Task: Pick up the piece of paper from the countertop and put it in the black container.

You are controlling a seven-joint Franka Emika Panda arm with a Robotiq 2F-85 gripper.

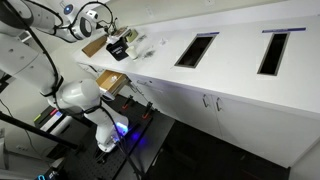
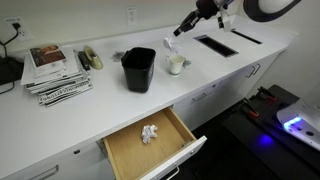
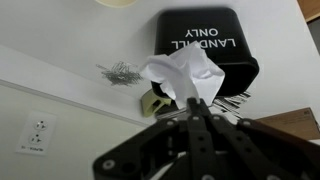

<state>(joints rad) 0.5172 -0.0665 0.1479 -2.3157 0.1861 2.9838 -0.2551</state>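
Observation:
My gripper is shut on the piece of paper, a small crumpled white scrap that sticks out beyond the fingertips. The black container, marked "LANDFILL ONLY", lies just beyond the paper in the wrist view. In an exterior view the gripper holds the paper above the countertop, a short way to the right of the black container. In an exterior view the gripper hangs close to the container.
A white cup stands under the gripper. Dark scribbled marks and a small yellow-green object lie on the counter. Magazines lie left. A drawer stands open. Dark cut-outs lie right.

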